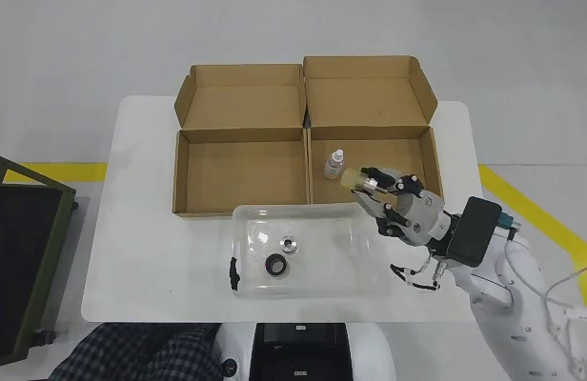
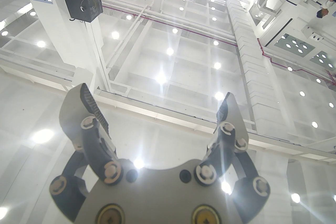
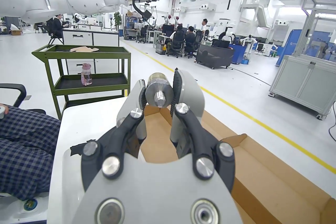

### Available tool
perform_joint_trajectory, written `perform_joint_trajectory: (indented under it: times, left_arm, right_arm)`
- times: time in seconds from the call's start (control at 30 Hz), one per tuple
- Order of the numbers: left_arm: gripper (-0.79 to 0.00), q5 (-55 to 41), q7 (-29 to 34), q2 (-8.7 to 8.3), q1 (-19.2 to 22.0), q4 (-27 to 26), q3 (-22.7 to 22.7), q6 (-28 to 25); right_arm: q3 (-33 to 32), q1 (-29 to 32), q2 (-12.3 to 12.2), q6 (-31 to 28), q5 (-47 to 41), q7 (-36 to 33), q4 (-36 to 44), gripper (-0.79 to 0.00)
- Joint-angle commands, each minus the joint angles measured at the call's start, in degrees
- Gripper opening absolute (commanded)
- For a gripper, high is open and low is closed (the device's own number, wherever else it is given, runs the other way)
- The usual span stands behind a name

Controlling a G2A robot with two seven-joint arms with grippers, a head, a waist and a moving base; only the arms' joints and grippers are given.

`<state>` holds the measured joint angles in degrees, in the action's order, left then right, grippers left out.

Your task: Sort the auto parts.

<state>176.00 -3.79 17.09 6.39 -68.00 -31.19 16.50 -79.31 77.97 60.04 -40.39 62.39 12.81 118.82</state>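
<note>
Top view, left to right:
- Green cart [image 1: 17,248] at the left edge, off the desk [image 1: 141,238].
- Cardboard boxes: 2, side by side in the upper middle, touching, lids folded back. These are the left box [image 1: 179,171] and the right box [image 1: 433,157].
- Clear plastic bin [image 1: 332,271]: 1, in the lower middle, just in front of both boxes.
- In the bin: 2 parts, both in its left half. 1 black ring [image 1: 277,266], with 1 small metal part [image 1: 289,244] just above and right of it. They're close, can't tell if they touch.
- Small white bottle [image 1: 333,164]: 1, upright in the right box, near its left wall.
- Cylindrical part [image 1: 352,177]: 1, just right of and below the bottle in the frame. It is held off the floor of the right box, near the box's front wall.
- Right tool [image 1: 368,183] comes in from the lower right and is pinching that part.

Right wrist view:
- Right tool [image 3: 159,82] is clamped on the cylindrical part [image 3: 156,93], gripped crosswise between the two toothed pads.
- The part's metal shaft end faces the camera and its yellowish end points away.
- The right box [image 3: 262,156] is below and to the right, the desk [image 3: 68,125] to the left.
- Green cart [image 3: 81,57] is in the left mid-frame, beyond the desk.

Left wrist view:
- Left tool [image 2: 156,99] has its fingers spread wide and is aimed up at the ceiling lights.
</note>
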Motion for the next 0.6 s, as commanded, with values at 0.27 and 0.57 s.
perform_joint_trajectory:
  times: [0.27,0.57]
  left_arm:
    - [0.0,0.0,0.0,0.0,0.0,0.0,0.0,0.0]
    - [0.0,0.0,0.0,0.0,0.0,0.0,0.0,0.0]
  right_arm:
    - [-1.7,1.6,0.0,-1.1,1.1,2.0,0.8,-0.785]
    - [-2.0,1.8,0.1,-0.9,1.2,1.5,0.8,-0.785]
